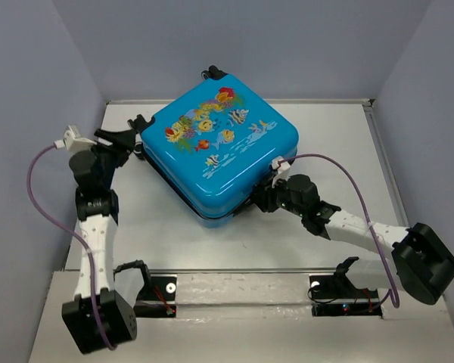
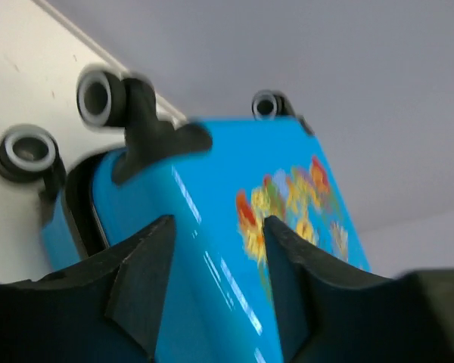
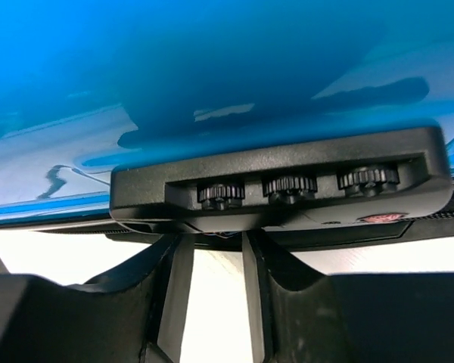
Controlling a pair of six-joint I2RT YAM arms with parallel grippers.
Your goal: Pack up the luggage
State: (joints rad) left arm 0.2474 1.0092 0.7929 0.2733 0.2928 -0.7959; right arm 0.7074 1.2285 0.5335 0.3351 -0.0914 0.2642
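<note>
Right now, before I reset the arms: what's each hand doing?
Left hand: open, empty, at the luggage.
Right hand: narrowly open, empty, below its lock.

My view: pale table, one suitcase on it

The white table fills the middle of my frame. The blue luggage lies flat on it in the upper centre, turned cornerwise with its fish print up and its wheels toward the upper left. Two black arm mounts sit along the bottom edge.
</note>
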